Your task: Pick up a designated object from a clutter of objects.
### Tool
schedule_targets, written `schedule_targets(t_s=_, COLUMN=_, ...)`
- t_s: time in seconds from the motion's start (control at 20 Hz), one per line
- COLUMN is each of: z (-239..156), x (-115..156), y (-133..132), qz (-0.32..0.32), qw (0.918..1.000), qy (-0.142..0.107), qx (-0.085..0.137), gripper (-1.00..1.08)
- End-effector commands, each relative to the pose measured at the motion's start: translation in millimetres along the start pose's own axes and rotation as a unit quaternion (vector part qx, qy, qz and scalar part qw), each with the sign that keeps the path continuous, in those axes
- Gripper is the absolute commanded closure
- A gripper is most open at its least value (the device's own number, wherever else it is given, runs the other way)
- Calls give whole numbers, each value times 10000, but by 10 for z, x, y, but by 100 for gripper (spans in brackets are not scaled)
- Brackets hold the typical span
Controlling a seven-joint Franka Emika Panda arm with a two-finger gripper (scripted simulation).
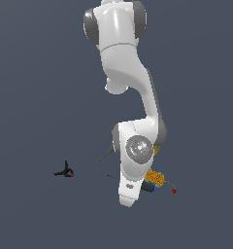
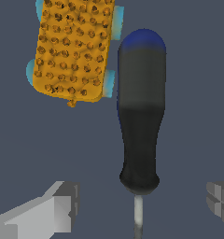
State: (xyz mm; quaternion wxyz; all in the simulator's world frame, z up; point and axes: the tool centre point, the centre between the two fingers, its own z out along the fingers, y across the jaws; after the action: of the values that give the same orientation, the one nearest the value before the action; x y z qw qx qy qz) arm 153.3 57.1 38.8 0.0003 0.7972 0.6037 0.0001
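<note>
Hand point(image 2: 139, 205) spread, straddling the screwdriver point(image 2: 141, 116) at its handle-shaft junction. Screwdriver lies on the tabletop point(image 2: 188, 116), long axis 12-to-6, blue end at 12, beside orange-yellow block point(image 2: 74, 49) at 11.

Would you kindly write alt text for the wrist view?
A screwdriver with a black, blue-tipped handle lies between the open gripper fingers, untouched. Beside its blue end sits an orange-yellow block dotted with holes.
</note>
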Motion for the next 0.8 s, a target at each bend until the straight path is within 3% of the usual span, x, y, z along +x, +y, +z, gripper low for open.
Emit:
schedule_targets(t_s=0.0, z=134, x=0, y=-8, qz=-8, qw=10000, qy=-1, qx=3, gripper=-92)
schedule_targets(t_s=0.35, z=234, x=3, y=6, qz=-10, qw=10000, qy=1, qx=2, gripper=-92)
schedule_targets(t_s=0.4, z=234, x=3, y=6, qz=-10, qw=10000, qy=1, qx=2, gripper=108)
schedule_targets(t_s=0.75, z=234, x=3, y=6, qz=-10, qw=10000, qy=1, qx=2, gripper=108)
